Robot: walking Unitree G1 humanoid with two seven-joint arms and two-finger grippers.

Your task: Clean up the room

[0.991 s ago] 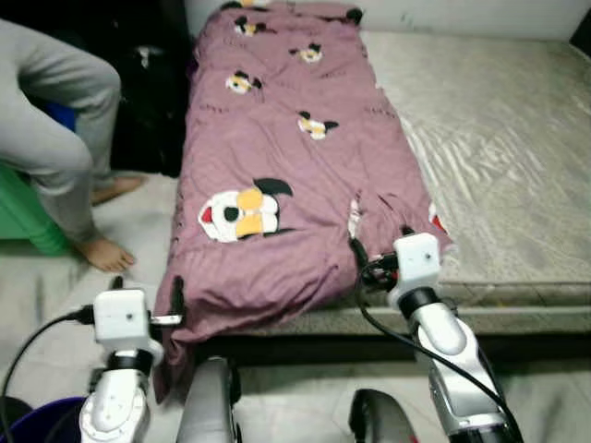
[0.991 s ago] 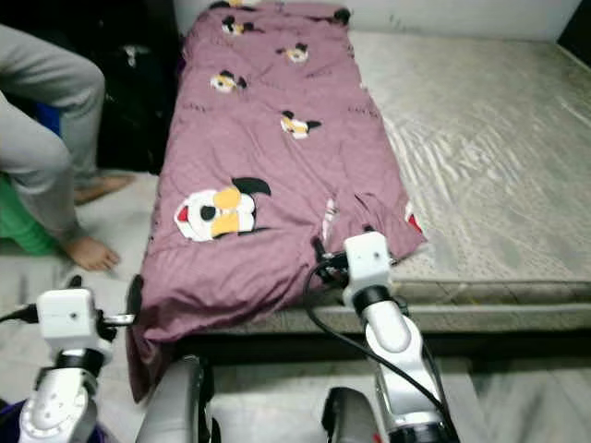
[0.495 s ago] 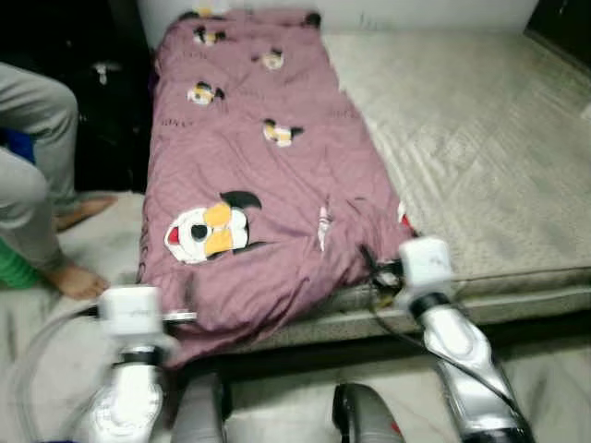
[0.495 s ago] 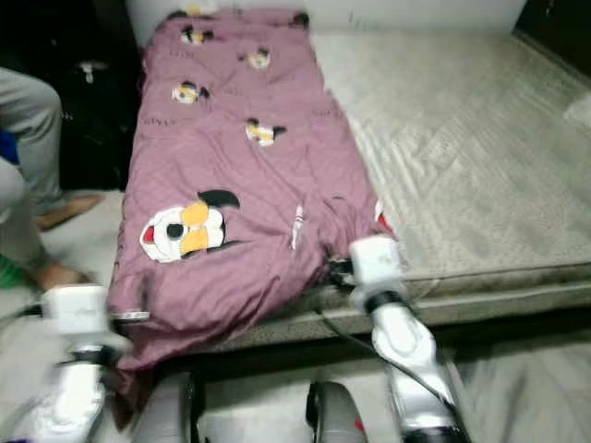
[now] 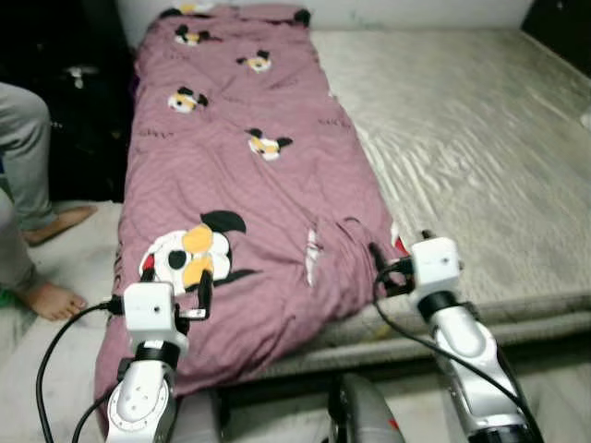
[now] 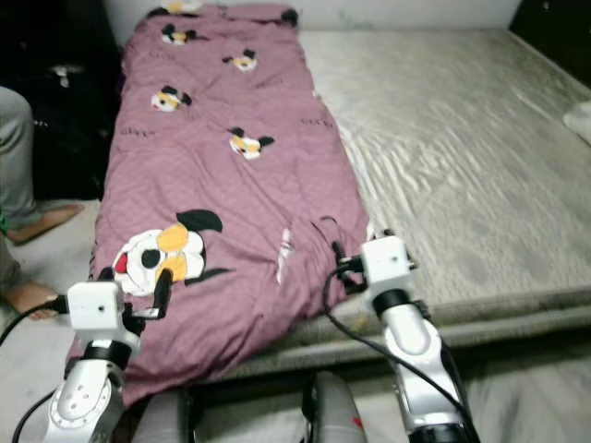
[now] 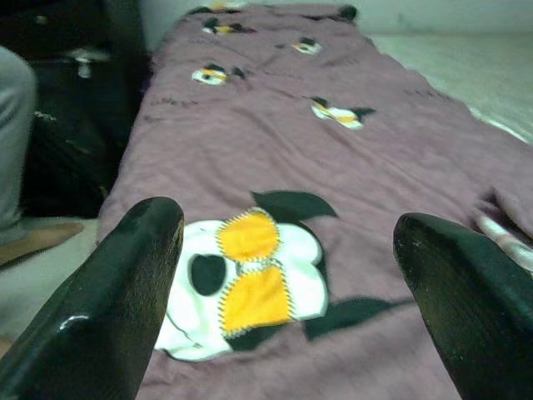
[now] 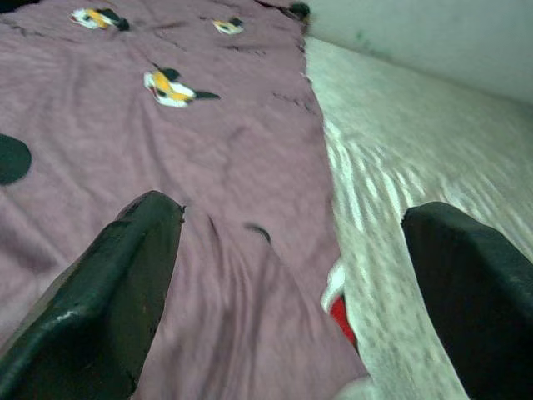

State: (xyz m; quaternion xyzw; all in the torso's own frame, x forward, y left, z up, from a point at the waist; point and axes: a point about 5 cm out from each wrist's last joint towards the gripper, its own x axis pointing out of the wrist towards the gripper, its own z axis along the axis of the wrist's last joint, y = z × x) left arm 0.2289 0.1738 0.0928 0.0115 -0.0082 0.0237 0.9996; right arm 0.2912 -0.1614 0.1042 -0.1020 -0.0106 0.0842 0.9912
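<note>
A purple blanket [image 5: 249,185] printed with cartoon dog faces lies lengthwise on the left half of a bare grey mattress [image 5: 480,138]. Its near end hangs over the bed's front edge. My left gripper [image 5: 175,281] is open, low over the blanket's near left part, just before a large white and orange dog-face print [image 7: 241,283]. My right gripper [image 5: 399,247] is open at the blanket's near right corner, where the cloth is rumpled. A small red and white bit [image 8: 340,312] peeks from under that corner. Nothing is between either pair of fingers [image 7: 117,308].
A person's grey trouser leg [image 5: 18,157] and bare foot [image 5: 46,300] are on the floor left of the bed. Dark bags [image 5: 74,92] stand in the shade beside the bed's left side. The mattress's right half is bare.
The camera has shifted, so the bed sits differently in view. My left gripper has moved from beside the hanging edge to over the blanket. My right gripper stays at the near right corner.
</note>
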